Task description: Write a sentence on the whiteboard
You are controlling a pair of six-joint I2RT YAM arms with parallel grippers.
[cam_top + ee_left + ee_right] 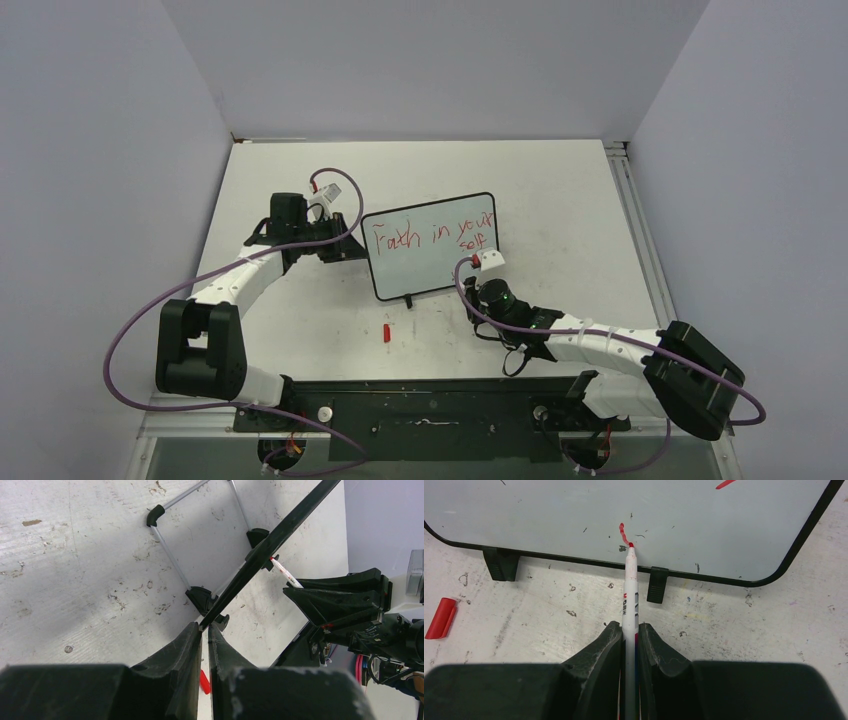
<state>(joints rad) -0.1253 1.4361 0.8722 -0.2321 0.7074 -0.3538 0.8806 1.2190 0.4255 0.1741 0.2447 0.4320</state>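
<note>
The whiteboard [430, 262] stands tilted near the table's middle on small black feet [500, 563]. The sentence [432, 234] runs across it in red, reading about "Faith in your self". My left gripper [356, 247] is shut on the whiteboard's left edge, whose frame [272, 539] runs edge-on from between the fingers [186, 645]. My right gripper [629, 628] is shut on a white marker [629, 587] at the board's lower right. Its red tip touches the whiteboard [549, 510] just above the bottom frame, at the end of a short red stroke [623, 532].
The marker's red cap [387, 332] lies on the table in front of the board, also in the right wrist view as the cap [441, 618]. A wire stand [169, 555] props the board from behind. A black base plate [430, 412] spans the near edge. Walls close three sides.
</note>
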